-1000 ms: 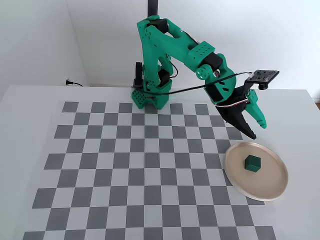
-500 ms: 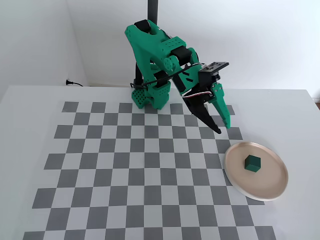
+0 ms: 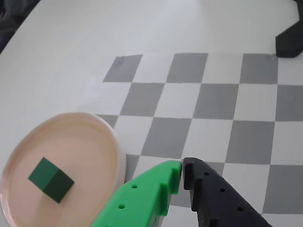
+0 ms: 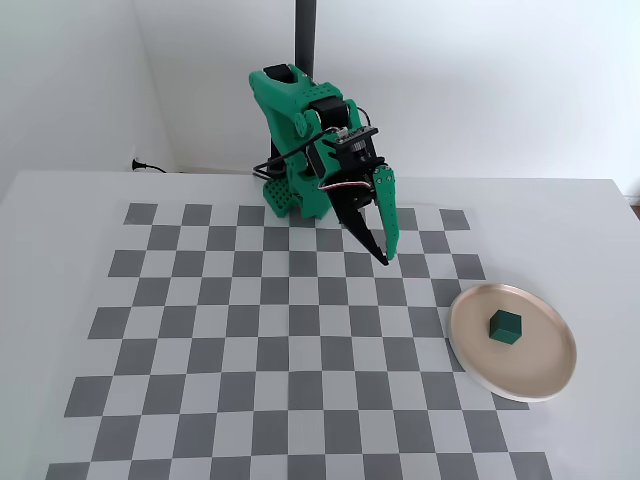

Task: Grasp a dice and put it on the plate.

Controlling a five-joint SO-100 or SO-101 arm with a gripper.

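Wrist view shows the tool point(image 3: 182, 164) with its green and black fingers pressed together at the tips, holding nothing. It hangs above the checkered mat point(image 3: 213, 109) on the counter point(image 4: 60, 200), beside the plate point(image 3: 113, 137) and not over it. The dice point(image 3: 51, 179) lies flat inside the plate, a little off its middle, so the task looks done. I judge the tool is empty because it has let the dice go. The plate's lower edge is cut off in the wrist view, and no pips are visible.
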